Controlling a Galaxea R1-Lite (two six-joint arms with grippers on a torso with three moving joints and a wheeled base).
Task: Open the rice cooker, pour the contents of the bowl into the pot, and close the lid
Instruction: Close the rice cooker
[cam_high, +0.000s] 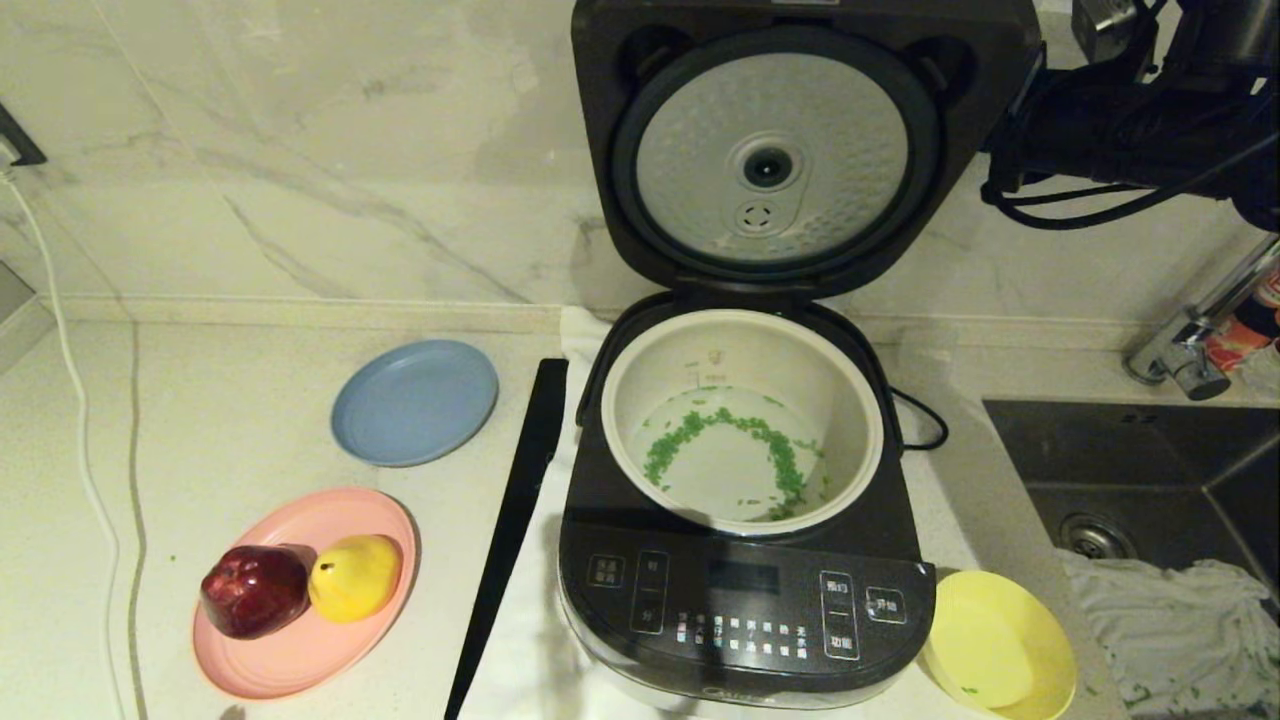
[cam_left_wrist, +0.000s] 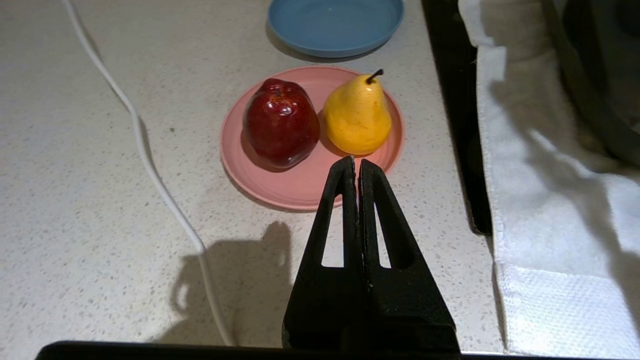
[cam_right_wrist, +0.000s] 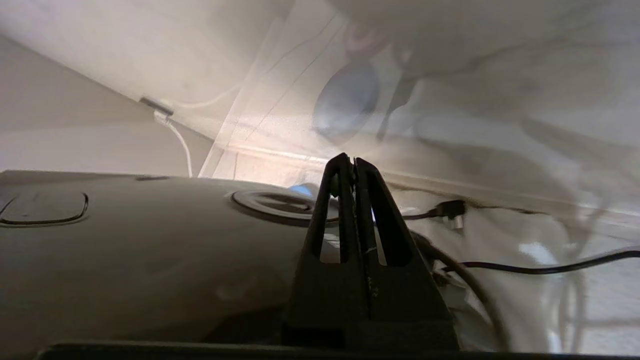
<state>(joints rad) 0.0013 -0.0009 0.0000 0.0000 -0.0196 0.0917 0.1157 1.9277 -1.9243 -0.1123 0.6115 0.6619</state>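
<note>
The rice cooker (cam_high: 745, 600) stands open, its lid (cam_high: 770, 160) upright with the dimpled silver disc facing me. Green bits (cam_high: 770, 445) lie in a ring on the floor of the cream pot (cam_high: 840, 390). The pale-yellow bowl (cam_high: 1000, 640) sits on the counter by the cooker's front right corner, holding only a few green specks. My right arm (cam_high: 1120, 120) reaches behind the lid. In the right wrist view, the right gripper (cam_right_wrist: 350, 160) is shut and empty against the lid's outer top (cam_right_wrist: 125, 250), near the steam vent (cam_right_wrist: 272, 202). My left gripper (cam_left_wrist: 356, 161) is shut, empty, above the counter by the pink plate.
A pink plate (cam_high: 300, 650) with a red apple (cam_high: 255, 590) and yellow pear (cam_high: 355, 575) and a blue plate (cam_high: 415, 400) lie left of the cooker. A black strip (cam_high: 515, 520) lies alongside it. A sink (cam_high: 1150, 480), tap (cam_high: 1200, 330) and rag (cam_high: 1170, 610) are on the right.
</note>
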